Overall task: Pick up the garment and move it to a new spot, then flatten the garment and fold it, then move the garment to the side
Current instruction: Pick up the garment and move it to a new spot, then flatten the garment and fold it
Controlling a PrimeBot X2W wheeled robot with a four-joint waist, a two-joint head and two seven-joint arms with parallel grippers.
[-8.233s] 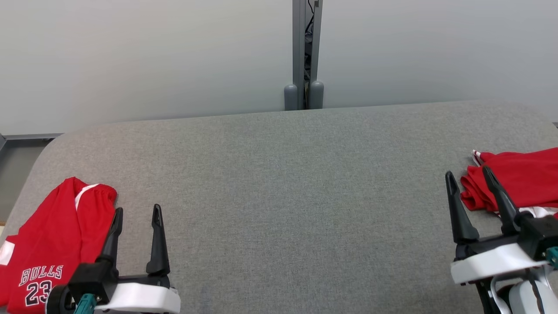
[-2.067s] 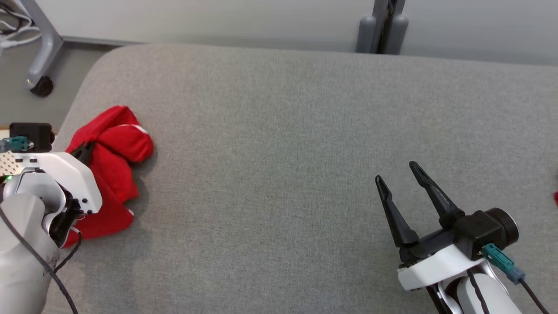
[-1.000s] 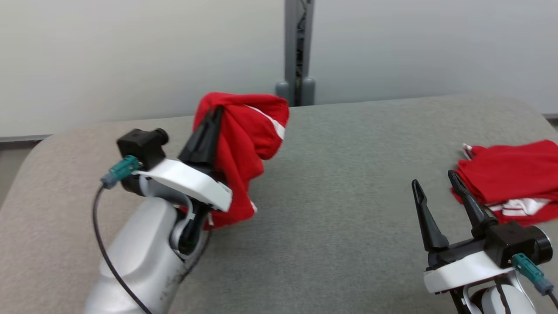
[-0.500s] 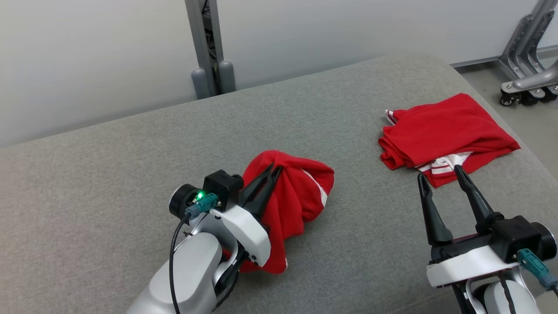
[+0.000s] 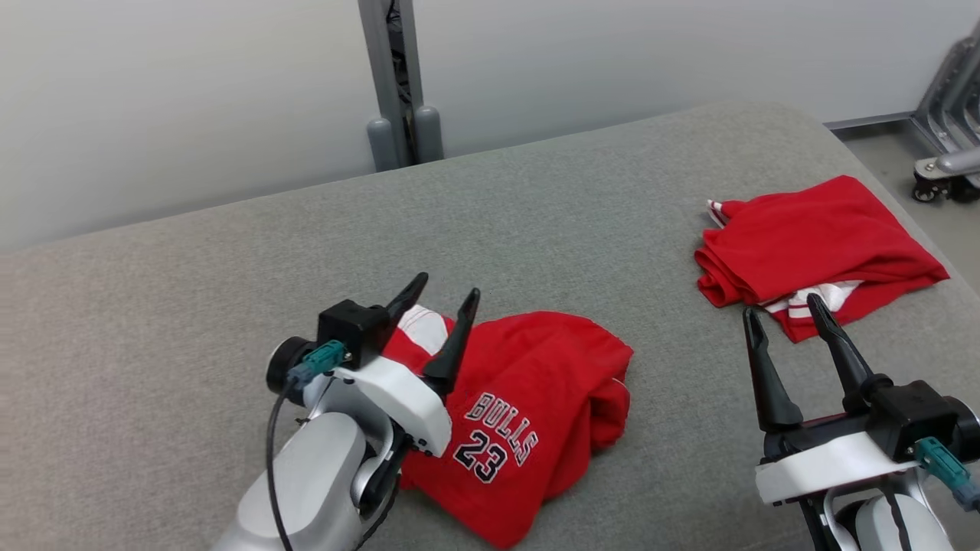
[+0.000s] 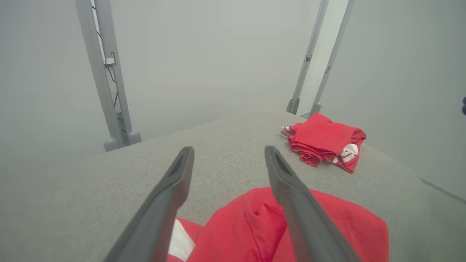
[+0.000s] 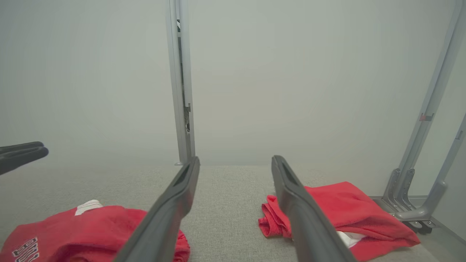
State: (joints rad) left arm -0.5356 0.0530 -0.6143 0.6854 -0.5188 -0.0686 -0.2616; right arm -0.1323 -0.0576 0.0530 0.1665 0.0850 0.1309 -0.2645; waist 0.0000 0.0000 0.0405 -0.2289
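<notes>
Your left claw (image 5: 446, 287) stands open with nothing between its fingers, tips raised off the cloth and pointing away from you. The jersey (image 5: 528, 413) lies in a crumpled heap on the grey counter (image 5: 230, 306), near the middle and towards your edge of it. It sits directly under that claw and spreads out to the claw's right and back towards the robot's body. A strip of white trim (image 5: 419, 327) shows just beside the left fingers, and the lettering (image 5: 494, 436) faces up but tilted.

The heap is too bunched to give you a sure long axis. As far as it can be read, it runs from the white trim by the left fingers down towards the near edge of the counter, with a second lobe pushed out to the right.

Your right claw (image 5: 782, 308) is also open and empty. It hovers well apart from the jersey and much closer to the folded red pile (image 5: 811, 245) at the far right, which you should leave alone.

The move to a new spot looks done, so flattening comes next. The left arm is the nearer one: it only has to tip down onto the trimmed edge below it. The right arm has to cross leftwards to reach the right-hand lobe before you can pull the cloth out flat. Watch that it does not drag the folded pile along.
</notes>
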